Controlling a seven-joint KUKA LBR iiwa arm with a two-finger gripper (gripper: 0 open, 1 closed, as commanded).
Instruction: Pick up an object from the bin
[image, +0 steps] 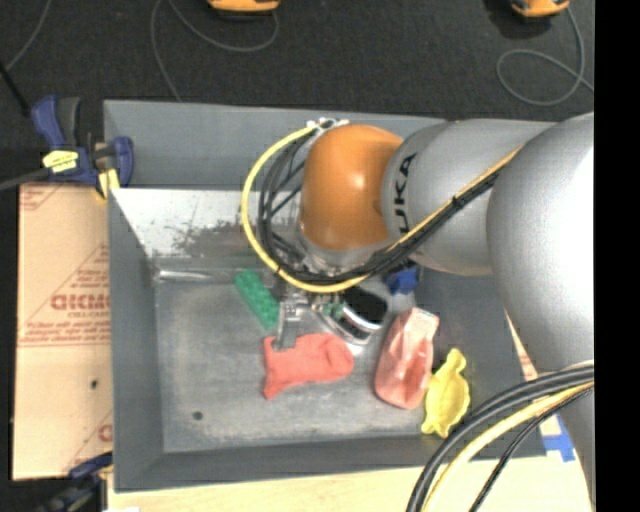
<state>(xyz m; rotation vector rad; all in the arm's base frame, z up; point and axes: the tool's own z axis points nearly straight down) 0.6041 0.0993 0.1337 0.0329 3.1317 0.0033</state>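
Observation:
My gripper (291, 325) hangs below the orange wrist cover near the middle of the bin, its tip just above the upper left edge of a red, soft, crumpled thing (305, 363). A green ribbed piece (258, 296) lies just to the gripper's left. Right of the gripper sits a black and white round thing (358, 312), partly under the arm.
A pink translucent packet (406, 358) lies toward the bin's right side, with a yellow turtle-shaped toy (446, 392) at the lower right wall. A blue piece (402, 281) peeks out under the arm. The bin's left floor is bare grey metal.

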